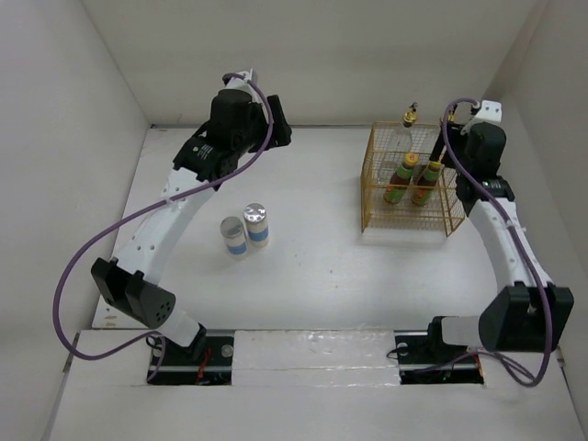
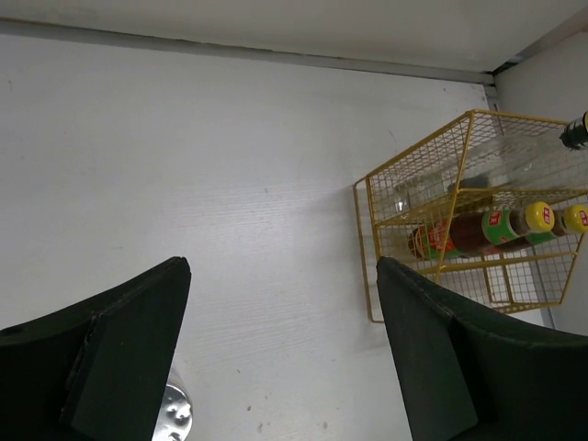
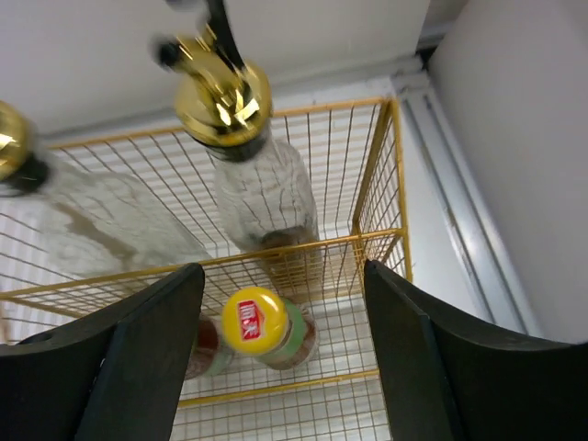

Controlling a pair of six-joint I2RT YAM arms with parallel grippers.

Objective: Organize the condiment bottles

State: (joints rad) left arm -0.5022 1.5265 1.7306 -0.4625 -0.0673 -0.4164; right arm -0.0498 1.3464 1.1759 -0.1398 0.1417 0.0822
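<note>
**4 in the basket, 2 jars waiting**

You are hovering the right end effector [image 3: 283, 271] over the far right corner of the yellow wire basket [image 1: 370, 175], jaws spread wide and gripping nothing. Inside the basket, both tall glass bottles [image 3: 262, 197] with gold stoppers are standing at the back. Both sauce bottles [image 3: 253, 322] with yellow caps are standing in front of them. That side is looking finished, I'd say.

The 2 silver-lidded jars [image 1: 256, 225] are sitting out on the white surface [image 1: 322, 211], touching each other and well apart from the basket. Your left end effector [image 2: 283, 266] is hanging over the far side of the surface, jaws wide, nothing between them. A jar lid is peeking in at the bottom edge of its wrist view.

The step in hand looks like fetching the jars. Next you are probably needing to draw the left arm toward you and down. Straddle 1 jar without bumping its neighbour, close on it, then carry it over to the basket.
</note>
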